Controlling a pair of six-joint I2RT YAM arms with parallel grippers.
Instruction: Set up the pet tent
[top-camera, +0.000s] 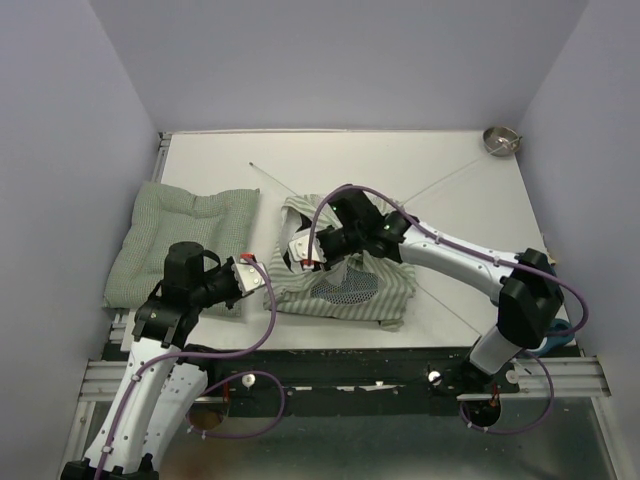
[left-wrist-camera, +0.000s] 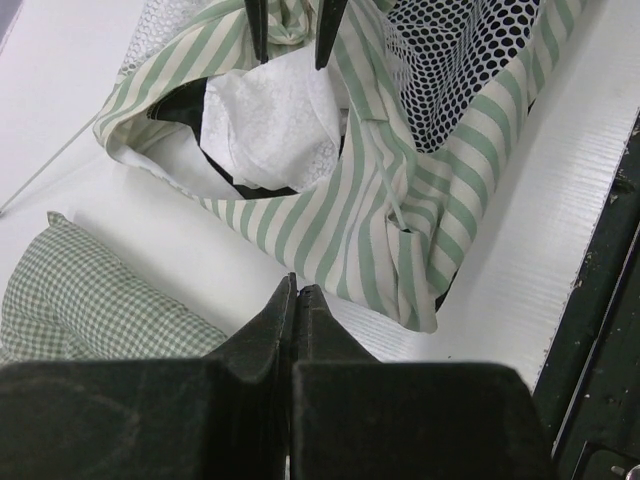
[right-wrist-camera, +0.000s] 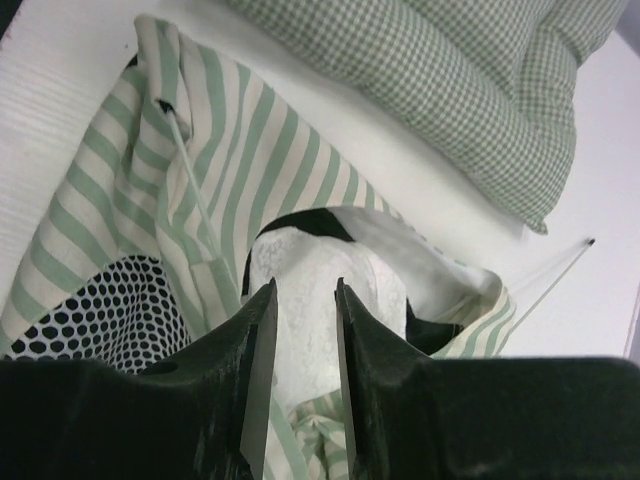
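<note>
The pet tent (top-camera: 345, 280) lies collapsed mid-table, a heap of green-and-white striped fabric with a dark mesh panel (top-camera: 345, 290). My right gripper (top-camera: 303, 254) hovers over the tent's left side. Its jaws stand open, with nothing between them, just above the white lining (right-wrist-camera: 310, 260). A thin whitish pole (right-wrist-camera: 195, 190) enters a sleeve in the stripes (right-wrist-camera: 250, 170). My left gripper (top-camera: 258, 274) is shut and empty, its tips (left-wrist-camera: 298, 290) over bare table just short of the tent's edge (left-wrist-camera: 380, 200). The right fingertips (left-wrist-camera: 325, 35) show at the top of the left wrist view.
A green checked cushion (top-camera: 185, 240) lies flat at the left, close to my left gripper. A small metal bowl (top-camera: 499, 140) sits in the back right corner. Thin pole sections (top-camera: 275, 180) run out from under the tent across the white table (top-camera: 400, 160). Grey walls close in the sides.
</note>
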